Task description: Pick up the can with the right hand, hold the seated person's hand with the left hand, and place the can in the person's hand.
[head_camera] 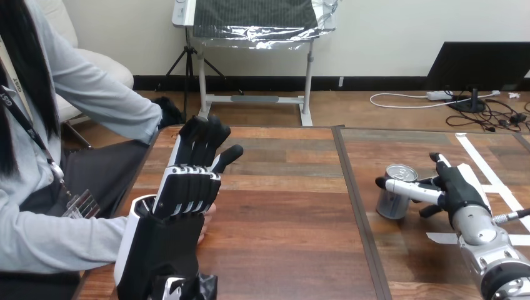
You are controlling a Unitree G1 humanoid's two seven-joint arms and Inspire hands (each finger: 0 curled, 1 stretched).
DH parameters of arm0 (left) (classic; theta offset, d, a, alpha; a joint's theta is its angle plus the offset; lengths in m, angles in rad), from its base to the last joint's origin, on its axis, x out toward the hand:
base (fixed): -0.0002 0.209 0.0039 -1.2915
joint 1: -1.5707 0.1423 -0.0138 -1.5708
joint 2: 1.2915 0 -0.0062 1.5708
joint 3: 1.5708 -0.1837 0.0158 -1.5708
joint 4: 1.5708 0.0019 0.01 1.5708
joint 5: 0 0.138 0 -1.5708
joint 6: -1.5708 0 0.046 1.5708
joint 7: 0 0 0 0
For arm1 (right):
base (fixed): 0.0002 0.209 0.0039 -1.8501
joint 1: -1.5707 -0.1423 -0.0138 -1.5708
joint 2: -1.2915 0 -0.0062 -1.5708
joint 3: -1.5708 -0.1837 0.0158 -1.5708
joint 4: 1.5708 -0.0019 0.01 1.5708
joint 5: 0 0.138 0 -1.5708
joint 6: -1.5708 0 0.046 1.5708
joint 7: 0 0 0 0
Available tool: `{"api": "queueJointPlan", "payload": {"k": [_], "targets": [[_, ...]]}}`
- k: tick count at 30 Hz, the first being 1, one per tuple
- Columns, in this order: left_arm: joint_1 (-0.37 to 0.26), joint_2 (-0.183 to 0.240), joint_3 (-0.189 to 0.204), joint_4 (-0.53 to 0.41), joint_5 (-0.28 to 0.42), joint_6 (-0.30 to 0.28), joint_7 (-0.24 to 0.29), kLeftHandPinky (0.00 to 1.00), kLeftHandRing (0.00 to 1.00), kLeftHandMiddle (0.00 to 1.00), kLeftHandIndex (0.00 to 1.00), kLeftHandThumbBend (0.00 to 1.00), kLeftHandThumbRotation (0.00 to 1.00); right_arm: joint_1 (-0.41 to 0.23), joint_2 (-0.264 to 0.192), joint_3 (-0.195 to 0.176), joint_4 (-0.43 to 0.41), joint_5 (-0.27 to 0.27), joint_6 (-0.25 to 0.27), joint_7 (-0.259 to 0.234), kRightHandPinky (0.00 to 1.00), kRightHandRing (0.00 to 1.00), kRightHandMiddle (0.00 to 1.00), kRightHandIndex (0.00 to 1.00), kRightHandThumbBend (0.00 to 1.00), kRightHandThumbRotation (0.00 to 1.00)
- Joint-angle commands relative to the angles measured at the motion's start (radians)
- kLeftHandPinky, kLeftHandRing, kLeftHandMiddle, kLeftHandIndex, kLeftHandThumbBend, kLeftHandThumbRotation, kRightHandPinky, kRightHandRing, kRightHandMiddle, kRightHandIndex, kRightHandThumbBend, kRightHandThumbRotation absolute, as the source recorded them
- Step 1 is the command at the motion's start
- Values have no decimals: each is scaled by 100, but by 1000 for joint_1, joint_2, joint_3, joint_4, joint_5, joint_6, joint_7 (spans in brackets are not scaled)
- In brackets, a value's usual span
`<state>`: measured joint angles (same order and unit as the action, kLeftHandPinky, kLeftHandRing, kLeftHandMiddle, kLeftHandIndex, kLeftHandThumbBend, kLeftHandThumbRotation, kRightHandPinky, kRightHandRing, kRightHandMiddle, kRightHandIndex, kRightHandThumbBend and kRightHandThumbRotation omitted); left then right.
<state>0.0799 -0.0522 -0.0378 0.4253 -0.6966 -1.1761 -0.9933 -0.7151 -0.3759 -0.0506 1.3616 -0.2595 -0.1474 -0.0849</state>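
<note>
**Can on the table at the right robot hand, left robot hand open by the person**

You'll find the can (392, 203) standing upright on the right part of the table (281, 237), its top facing up. Your right robot hand (459, 187) comes in from the near right and sits just beside the can on its right side. That hand is open. One straight finger (406, 186) reaches left across the can's near side, and the other fingers spread out to the right of the can, not wrapped round it. The can's base rests on the wood, close to strips of white tape (484, 165).

On the left, your left robot hand (187, 187) stands raised over the table's near-left edge with its back toward you. It's open as well: the fingers point straight away from you and the thumb (232, 152) sticks out to the right. The person's hand (205, 224) peeks out at the lower right of that robot hand and is mostly hidden behind it. You cannot tell from here whether the two are touching. The two robot hands are well apart, with bare wood between them.
</note>
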Motion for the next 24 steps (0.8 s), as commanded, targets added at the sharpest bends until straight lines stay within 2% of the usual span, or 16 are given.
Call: {"api": "queueJointPlan", "payload": {"k": [1,5,6,7,8,9,11,15,23,24], "targets": [[-24,-29,-21,-55,-3,-2,3,88,96,98,99,88,61,-18,10,-8,-2,5,-29,-17,34,50,54,99,100,38],[-20,-31,-25,-62,-14,14,2,88,96,97,98,87,60,-15,11,-7,-2,5,-22,-14,26,36,42,99,100,39],[-18,-31,-25,-63,-14,16,3,88,96,97,98,88,60,-15,11,-4,-1,4,-20,-14,26,37,45,99,100,40],[-17,-31,-25,-64,-14,18,3,87,96,97,98,88,60,-15,11,-3,-1,3,-19,-14,26,39,49,99,100,41],[-17,-31,-24,-64,-15,21,2,87,96,97,98,88,60,-15,11,-2,-1,2,-16,-12,26,39,49,99,100,41],[-16,-31,-24,-64,-16,22,1,87,96,97,98,88,60,-14,11,-1,-1,2,-13,-10,32,51,60,99,100,42],[-15,-31,-25,-65,-17,26,-1,87,96,97,98,88,60,-13,12,-1,-1,2,-12,-9,37,59,67,99,100,42],[-13,-28,-26,-70,-13,34,-2,88,97,97,98,88,62,-10,13,3,-2,-2,-17,-14,37,57,64,99,100,43],[0,-31,-17,-76,32,16,34,88,96,97,98,86,65,-5,16,12,-1,-10,-12,-15,41,60,65,99,100,47],[2,-31,-18,-79,35,17,38,87,96,97,98,87,66,-4,16,13,-1,-11,-13,-17,42,62,68,99,100,47]]}}
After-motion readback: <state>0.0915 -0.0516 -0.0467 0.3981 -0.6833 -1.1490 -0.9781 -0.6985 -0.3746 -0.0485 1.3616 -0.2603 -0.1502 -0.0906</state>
